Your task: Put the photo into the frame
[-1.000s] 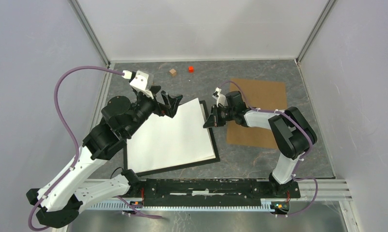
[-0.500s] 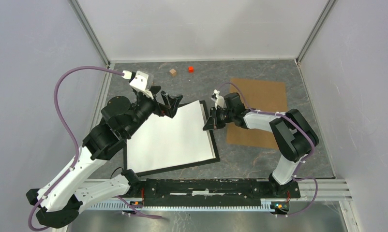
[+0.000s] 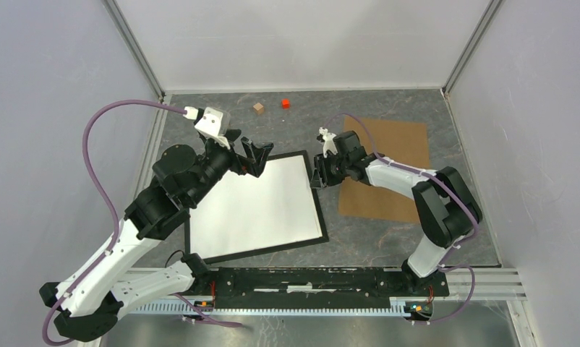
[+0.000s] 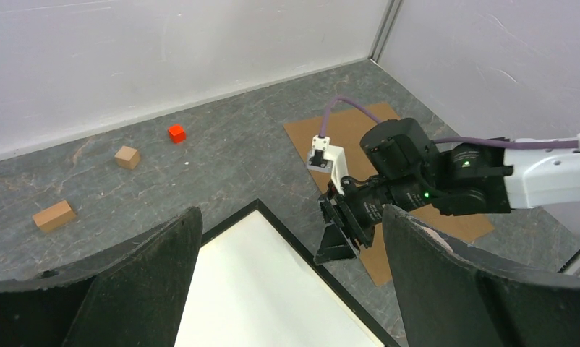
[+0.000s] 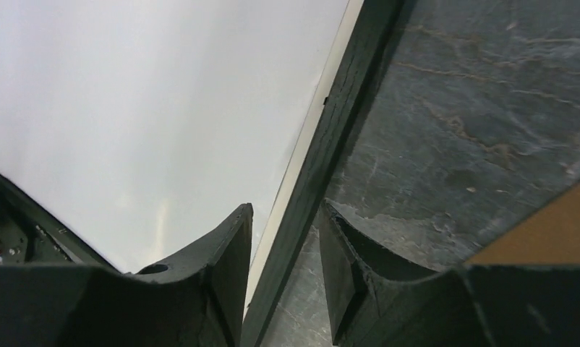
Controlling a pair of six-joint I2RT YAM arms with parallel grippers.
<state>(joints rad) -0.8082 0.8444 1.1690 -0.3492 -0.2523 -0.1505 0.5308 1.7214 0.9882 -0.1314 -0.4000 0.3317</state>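
Right tool [image 3: 317, 173] sits at the frame [image 5: 335, 130], on its right-hand edge just below the upper right corner. The fingers [image 5: 215, 267] are parted partway and released. One hangs over the white photo [image 3: 258, 206], the other over the grey tabletop [image 3: 388, 238], and the black edge runs up through the gap between them. No clamp shows; whether a pad brushes the wood, can't tell.

Right arm climbs from its base at lower right, elbow folded high, forearm stretched leftward across the brown cardboard sheet [image 3: 395, 137] to reach that edge.

Left tool [image 4: 291, 215] is spread as wide as it goes and holds nothing, poised above the frame's top corner. Its arm rises diagonally from the lower left, purple cable looping overhead.

The frame lies flat at centre, turned slightly off square. The photo lies inside its black border, which shows on every side that isn't hidden.

A red cube [image 3: 285, 103] and a tan cube [image 3: 258, 108] sit at the back, well apart from the action
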